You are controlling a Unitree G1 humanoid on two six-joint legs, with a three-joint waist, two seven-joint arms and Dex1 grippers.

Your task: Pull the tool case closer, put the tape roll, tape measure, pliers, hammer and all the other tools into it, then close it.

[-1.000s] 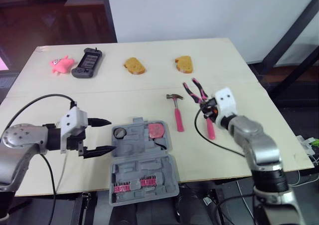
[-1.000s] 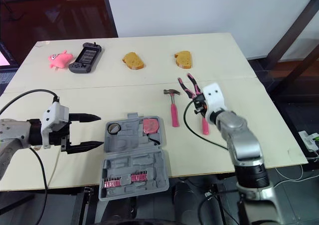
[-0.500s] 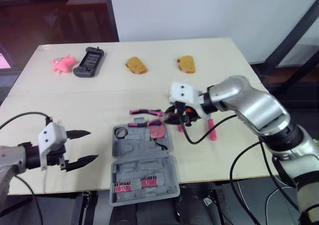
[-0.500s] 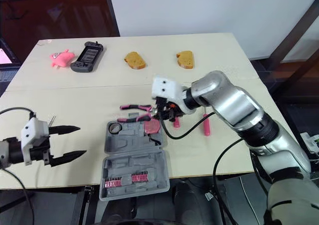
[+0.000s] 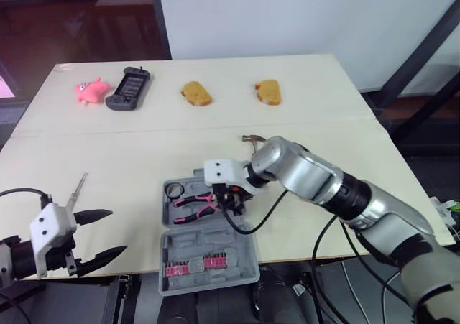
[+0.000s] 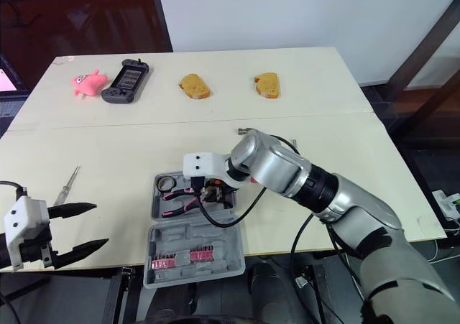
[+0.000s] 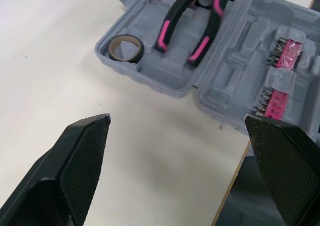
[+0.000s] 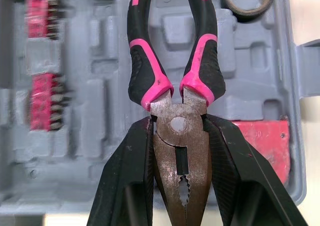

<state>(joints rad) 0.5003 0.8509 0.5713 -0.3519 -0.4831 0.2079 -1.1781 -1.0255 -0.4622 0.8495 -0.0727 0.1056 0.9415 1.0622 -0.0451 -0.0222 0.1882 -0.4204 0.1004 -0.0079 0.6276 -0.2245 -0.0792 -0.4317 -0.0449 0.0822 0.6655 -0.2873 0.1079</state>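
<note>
The grey tool case (image 5: 231, 239) lies open at the table's near edge, with pink bit strips (image 5: 191, 266) in its near half. My right gripper (image 5: 231, 195) is shut on the head of the pink-and-black pliers (image 8: 170, 80), holding them low over the case's far half, handles pointing left. A tape roll (image 5: 175, 190) sits in that half's left corner, a red tape measure (image 8: 262, 141) just beside the pliers. The hammer's head (image 5: 251, 138) peeks out behind my right arm. My left gripper (image 5: 113, 232) hangs open over the table's near-left part, left of the case.
A thin metal tool (image 5: 77, 190) lies on the table (image 5: 144, 148) left of the case. Along the far edge sit a pink toy (image 5: 90, 90), a black game controller (image 5: 128, 88) and two bread pieces (image 5: 195, 93) (image 5: 267, 92).
My right gripper carried the pliers from the right side of the table leftward and down over the case. My left arm drew back toward the near-left corner, uncovering the thin metal tool.
</note>
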